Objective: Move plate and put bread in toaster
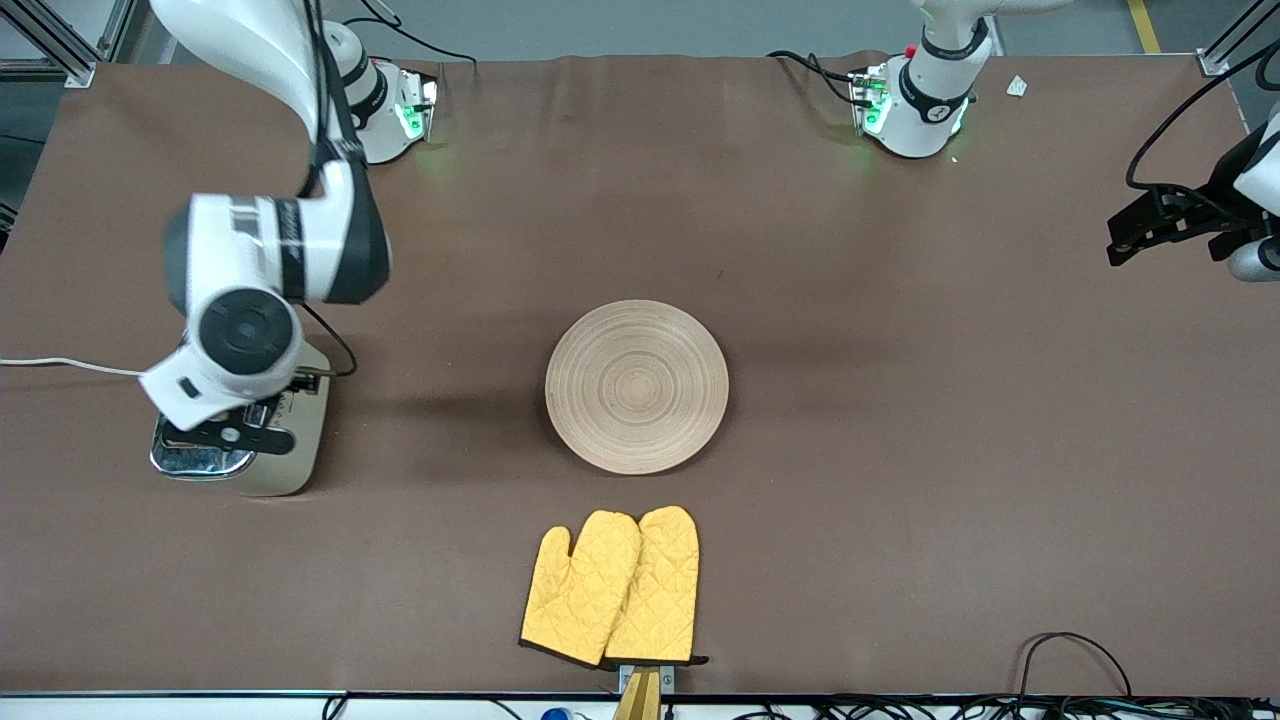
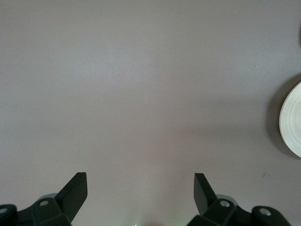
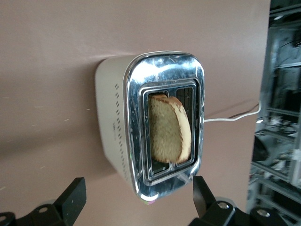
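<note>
- The right claw [image 3: 136,202] hangs directly over the toaster [image 1: 262,440] at the lower left of the front picture, fingers spread wide and gripping nothing.
- Through the right wrist camera the bread [image 3: 168,128] stands in one slot of the chrome top, leaning a little, and much of the slice is showing above the slot.
- My read: the slice is in, so the drop looks done, and the spread fingers fit a claw with nothing left to carry.
- The toaster sits at the right arm's end of the worktop [image 1: 900,450], its white cord [image 1: 60,364] trailing off the left edge of the frame, which puts it within that arm's easy reach.
- The plate [image 1: 637,386] lies bare in the middle of the front picture, well apart from the toaster, which leaves room around the toaster.
- The left claw [image 2: 140,188] waits at the right edge of the front picture, fingers spread and empty; its wrist camera shows bare worktop and a sliver of the plate's rim at the frame's right edge.
- A pair of yellow oven mitts [image 1: 612,588] lies nearer the front camera than the plate, low in the frame, untouched.
- What is left, I'd judge, is drawing the right arm back from the toaster.
</note>
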